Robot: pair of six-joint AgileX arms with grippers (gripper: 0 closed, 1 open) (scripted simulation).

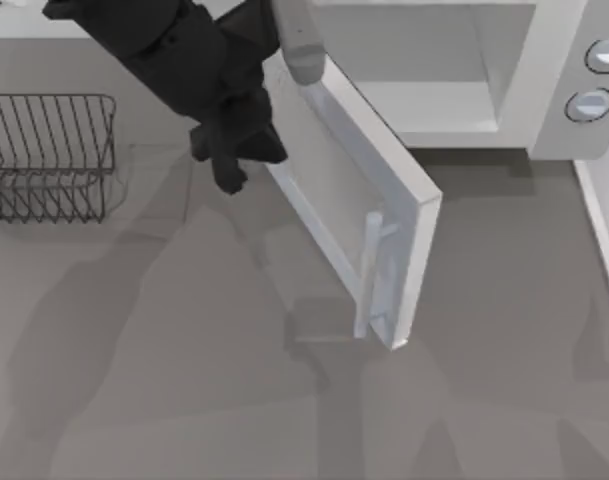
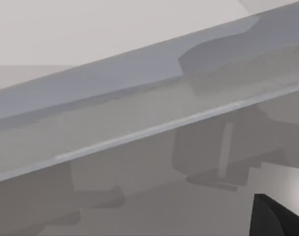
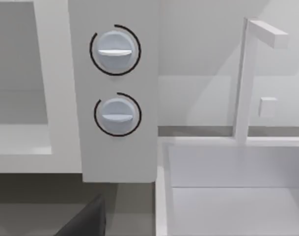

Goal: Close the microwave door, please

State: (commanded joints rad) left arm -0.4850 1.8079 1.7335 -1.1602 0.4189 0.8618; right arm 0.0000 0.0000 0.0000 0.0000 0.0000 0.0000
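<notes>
1. The microwave [image 1: 454, 70] stands at the far side of the table [image 1: 184, 380], toward the top view's right; its pale cavity lies open to the front, and two round grey-blue knobs [image 3: 115, 81] sit one above the other on its side panel.
2. The microwave door [image 1: 349, 200] is a flat white panel, hinged at the cavity's left edge; it stands swung out at a slant, its free end reaching toward the near middle of the table; it is partly open, well apart from the cavity's right edge.
3. A pale vertical bar handle [image 1: 369, 275] sits near the door's free end, on the face turned toward the top view's left.
4. The left gripper [image 1: 229, 160] hangs at the far left of the table, just beside the door's outer face near the hinge end; whether it touches the panel cannot be told; whether its jaws are spread or pressed together cannot be told.
5. In the left wrist view, the door's edge [image 2: 139, 118] runs slantwise close before the camera.
6. A dark wire basket [image 1: 49, 155] rests on the table at the top view's left edge, apart from the door.
7. In the right wrist view, a white sink [image 3: 232, 167] with a squared tap [image 3: 245, 78] stands just beside the microwave's knob panel.
</notes>
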